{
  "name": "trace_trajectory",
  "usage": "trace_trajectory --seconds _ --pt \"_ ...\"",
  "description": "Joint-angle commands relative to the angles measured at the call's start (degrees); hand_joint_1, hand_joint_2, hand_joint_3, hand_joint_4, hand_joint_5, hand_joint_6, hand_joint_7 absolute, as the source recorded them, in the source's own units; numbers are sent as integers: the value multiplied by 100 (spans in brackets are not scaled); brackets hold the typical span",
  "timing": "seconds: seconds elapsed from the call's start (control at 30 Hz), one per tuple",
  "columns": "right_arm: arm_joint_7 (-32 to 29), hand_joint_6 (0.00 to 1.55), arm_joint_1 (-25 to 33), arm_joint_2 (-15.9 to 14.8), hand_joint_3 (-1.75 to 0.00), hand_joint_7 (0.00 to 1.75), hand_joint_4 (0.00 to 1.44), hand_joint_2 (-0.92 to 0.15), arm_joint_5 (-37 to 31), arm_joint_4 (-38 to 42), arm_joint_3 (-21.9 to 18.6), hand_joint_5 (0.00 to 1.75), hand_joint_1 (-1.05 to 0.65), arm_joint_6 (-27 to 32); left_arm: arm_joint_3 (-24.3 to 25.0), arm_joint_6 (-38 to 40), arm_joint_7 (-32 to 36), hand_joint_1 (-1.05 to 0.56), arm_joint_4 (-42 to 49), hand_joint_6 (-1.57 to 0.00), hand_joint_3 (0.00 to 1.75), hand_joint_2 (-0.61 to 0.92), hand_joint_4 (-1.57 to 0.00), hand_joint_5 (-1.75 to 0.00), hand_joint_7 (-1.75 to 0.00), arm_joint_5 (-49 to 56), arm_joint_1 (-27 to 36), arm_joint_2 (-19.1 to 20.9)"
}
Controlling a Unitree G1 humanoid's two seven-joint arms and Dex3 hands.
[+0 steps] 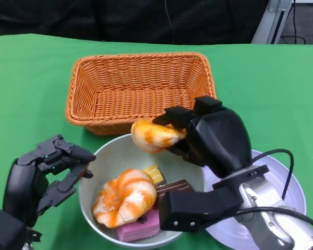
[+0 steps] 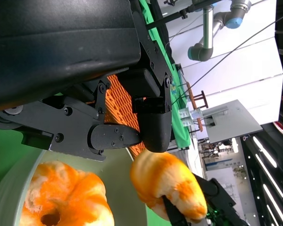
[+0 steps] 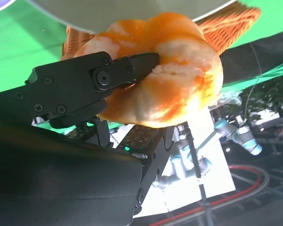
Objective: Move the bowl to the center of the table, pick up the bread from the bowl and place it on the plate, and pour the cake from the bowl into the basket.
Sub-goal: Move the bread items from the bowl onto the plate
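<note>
Head view: right hand (image 1: pixel 208 138) holds a bread roll (image 1: pixel 155 135) above the bowl's (image 1: pixel 112 153) far rim; the plate (image 1: pixel 289 190) lies to its right, nearer this arm. Left hand (image 1: pixel 47 174), fingers closed, empty, beside the bowl. Right wrist view: fingers (image 3: pixel 127 70) pinch the roll. Left wrist view: second roll (image 2: pixel 61 197) remains inside the bowl.

**Bread held above the bowl's far rim**

The right hand (image 1: pixel 208 138) grips 1 orange-and-white bread (image 1: pixel 155 135) in its fingers (image 1: pixel 173 116), holding it over the far rim of the bowl (image 1: pixel 112 153), just in front of the basket (image 1: pixel 141 88). Inside the bowl lie a 2nd bread (image 1: pixel 126 197), a yellow piece (image 1: pixel 154 173), a brown cake (image 1: pixel 173 186) and a pink cake (image 1: pixel 141 225). The left hand (image 1: pixel 44 174) sits beside the bowl's left rim, fingers closed, holding nothing. A plate (image 1: pixel 295 190) lies on the green counter (image 1: pixel 31 78) at the right, under the right forearm.
</note>
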Motion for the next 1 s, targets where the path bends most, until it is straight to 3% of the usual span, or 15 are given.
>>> trace_trajectory --seconds 0.03,0.13,0.23,0.33,0.47,0.53,0.7,0.73,0.8,0.87,1.0 --pt "2 92 -53 -48 -9 61 70 -92 129 -135 -114 158 -27 -54 44 -36 109 -11 7 -80 35 91 -72 -140 -109 90 28 75" --pt "-149 95 -58 -106 -6 60 77 -91 108 -163 -168 143 -26 -114 46 -81 93 -10 35 -79 36 92 -72 -140 -109 87 19 85" --pt "-414 97 -50 -120 -6 62 83 -92 184 -121 -293 143 -24 -243 30 84 78 -12 -66 -79 35 92 -72 -140 -108 50 57 84" --pt "-307 96 63 -112 -9 66 83 -92 424 -326 -479 145 -24 -270 23 37 120 -10 -96 -80 35 92 -73 -140 -107 83 61 49" --pt "386 95 434 -198 -11 65 79 -92 922 -1181 -778 158 -25 -110 14 -22 130 -11 -59 -81 35 91 -73 -139 -106 117 46 67" --pt "801 91 723 -261 -11 75 76 -92 1318 -1756 -987 170 -23 -112 22 -61 117 -12 -5 -81 35 91 -73 -139 -106 115 22 87" --pt "1682 94 1347 -316 -13 83 83 -91 2016 -2917 -1411 174 -26 223 42 -92 79 -13 83 -81 33 92 -73 -138 -103 96 -32 133" --pt "1857 92 1444 -326 -18 89 84 -90 2125 -3109 -1475 173 -26 327 47 -105 90 -13 102 -82 32 92 -73 -137 -102 112 -40 141" --pt "2061 88 1530 -313 -46 97 85 -77 2207 -3300 -1538 172 -26 455 50 -123 101 -13 124 -82 32 92 -73 -136 -101 124 -48 147" --pt "2370 87 1704 -339 -58 98 85 -70 2441 -3611 -1660 171 -25 658 64 -153 106 -13 176 -83 32 92 -73 -136 -100 128 -71 162" --pt "3211 84 2272 -416 -63 106 89 -68 3140 -4537 -2019 153 -19 1480 98 -200 142 -14 266 -83 32 92 -74 -136 -100 162 -114 172"
